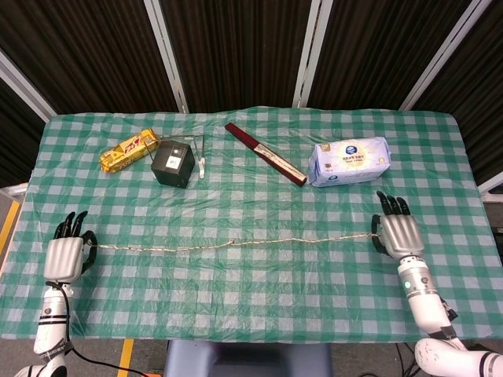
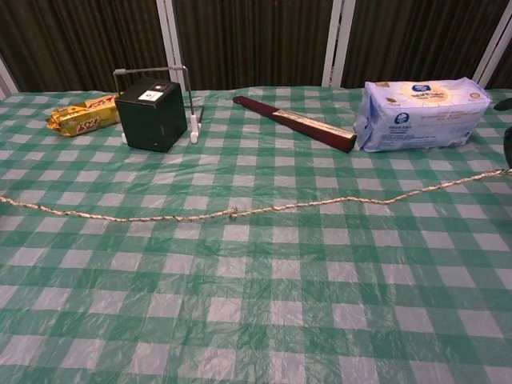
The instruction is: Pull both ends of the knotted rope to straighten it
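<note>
A thin pale rope [image 1: 236, 243] stretches nearly straight across the checked table, with only a small tight knot [image 1: 233, 243] left near its middle. In the chest view the rope [image 2: 240, 212] runs edge to edge with the knot [image 2: 233, 213] as a tiny bump. My left hand [image 1: 64, 253] grips the rope's left end at the table's left side. At the right side my right hand [image 1: 397, 233] grips the other end. Only a dark fingertip sliver of the right hand [image 2: 507, 148] shows in the chest view.
At the back stand a black box [image 1: 173, 165] with a wire handle, a yellow snack packet [image 1: 128, 150], a dark red flat stick [image 1: 266, 153] and a pack of tissues [image 1: 349, 160]. The table's front edge lies just below both hands.
</note>
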